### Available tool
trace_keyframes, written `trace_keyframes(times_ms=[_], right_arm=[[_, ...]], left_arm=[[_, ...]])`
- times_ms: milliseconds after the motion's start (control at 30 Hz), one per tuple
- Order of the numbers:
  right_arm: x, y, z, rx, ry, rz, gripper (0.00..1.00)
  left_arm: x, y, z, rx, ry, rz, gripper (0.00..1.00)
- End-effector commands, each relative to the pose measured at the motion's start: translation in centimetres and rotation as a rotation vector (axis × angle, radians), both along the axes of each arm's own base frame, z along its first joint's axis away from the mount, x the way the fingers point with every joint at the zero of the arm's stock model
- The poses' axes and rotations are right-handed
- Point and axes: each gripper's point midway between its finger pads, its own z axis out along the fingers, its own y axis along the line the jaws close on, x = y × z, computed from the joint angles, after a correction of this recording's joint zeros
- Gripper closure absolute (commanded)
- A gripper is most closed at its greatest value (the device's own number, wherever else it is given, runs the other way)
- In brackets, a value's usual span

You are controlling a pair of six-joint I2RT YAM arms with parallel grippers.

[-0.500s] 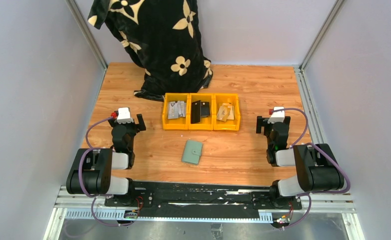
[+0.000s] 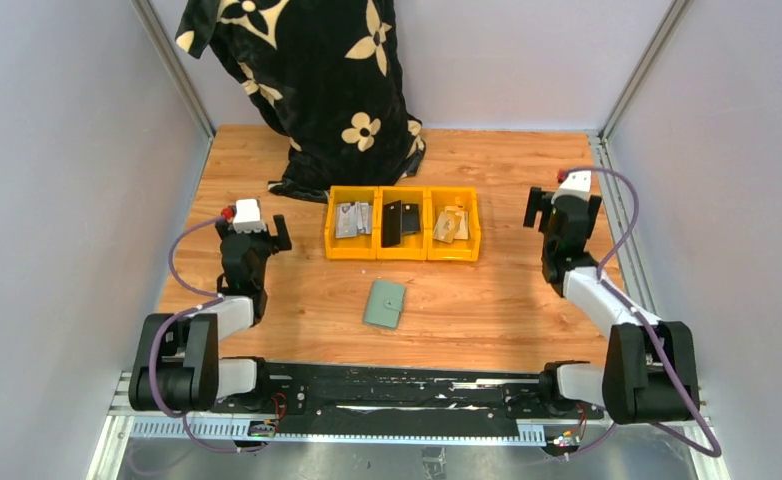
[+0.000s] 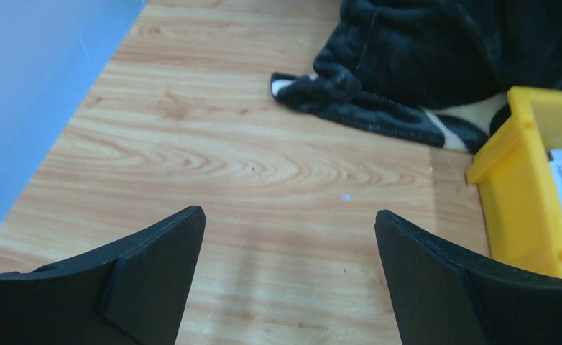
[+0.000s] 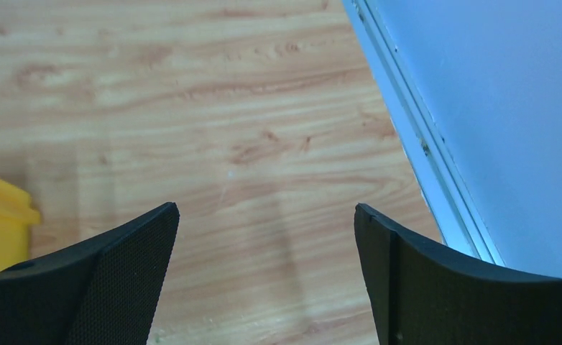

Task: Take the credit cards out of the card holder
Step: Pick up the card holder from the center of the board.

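1. Top external view: the card holder (image 2: 384,304) is seen lying flat on the wooden table (image 2: 487,300), between the two arms and near the front of a row of three yellow bins (image 2: 403,250), apart from them. It is a small sage-green wallet, folded shut, with a short tab across one long edge, so its inside is hidden. Credit cards (image 2: 451,224) in tan are seen in the right bin, greyish ones in the left, and dark flat pieces in the middle bin. A black blanket (image 2: 317,80) with cream flowers is draped at the back. The left gripper (image 2: 255,240) is held above the table left of the bins; the right gripper (image 2: 565,208) is raised right of them. Both are well apart from the card holder

2. Left wrist view: the left gripper (image 3: 289,215) is shown with its fingers spread wide and nothing between them but bare wood. The blanket's hem and the corner of a yellow bin are pictured ahead to the right. The card holder is not shown

3. Right wrist view: the right gripper (image 4: 265,208) is likewise pictured spread wide and holding nothing, over bare table beside the side wall's rail (image 4: 407,136). A yellow bin corner is glimpsed at the left edge
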Motion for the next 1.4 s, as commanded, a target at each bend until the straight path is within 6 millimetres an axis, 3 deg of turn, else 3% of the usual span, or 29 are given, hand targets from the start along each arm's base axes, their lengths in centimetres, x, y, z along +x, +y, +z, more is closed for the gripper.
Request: trace_keyframes(times_ms=[0,67,167,267,367,467,600,767,800,933,1100,1233,1367], right_arm=[[-1.7,0.7,-0.7,0.085,0.188,0.000,0.05],[-1.3,1.7,0.8,0.187,0.107,0.010,0.05],[-2.2,1.1,2.5,0.418,0.005,-0.140,0.05],[-1.9,2.3,4.3,0.644,-0.054,-0.053,0.00],[-1.6,4.2,5.7,0.644,0.016,0.069,0.00],[-3.1,7.1,5.0,0.588,0.174,0.129,0.00],[-5.7,11.7,4.2,0.475,0.228,0.211,0.01],[-10.2,20.4,1.0,0.413,0.363,0.383,0.01],[-10.7,21.1,0.7,0.403,0.378,0.384,0.01],[-13.8,27.6,-1.8,0.326,0.473,0.497,0.01],[-15.9,33.5,-4.4,0.294,0.560,0.561,0.01],[-16.3,37.1,-5.6,0.271,0.589,0.589,0.01],[-16.3,38.4,-6.8,0.244,0.614,0.546,0.01]], left_arm=[[0.9,0.4,2.0,0.024,0.079,0.008,0.00],[0.8,0.8,2.6,0.018,0.098,0.013,0.00],[1.0,0.1,3.9,0.024,0.132,-0.094,0.00],[0.8,0.2,4.4,0.035,0.217,-0.115,0.00],[0.5,1.0,6.3,0.021,0.204,-0.098,0.00],[0.1,0.6,8.3,0.007,0.227,-0.139,0.00],[-1.4,-1.4,9.3,-0.026,0.315,-0.261,0.00],[-3.4,-2.7,10.7,-0.013,0.381,-0.351,0.00],[-3.7,-2.9,10.8,-0.012,0.392,-0.363,0.00],[-4.8,-3.2,11.5,0.013,0.415,-0.397,0.00],[-5.7,-3.5,11.5,0.015,0.444,-0.421,0.00],[-6.3,-4.2,11.9,0.000,0.449,-0.450,0.00],[-6.9,-4.6,12.3,0.004,0.438,-0.476,0.00]])
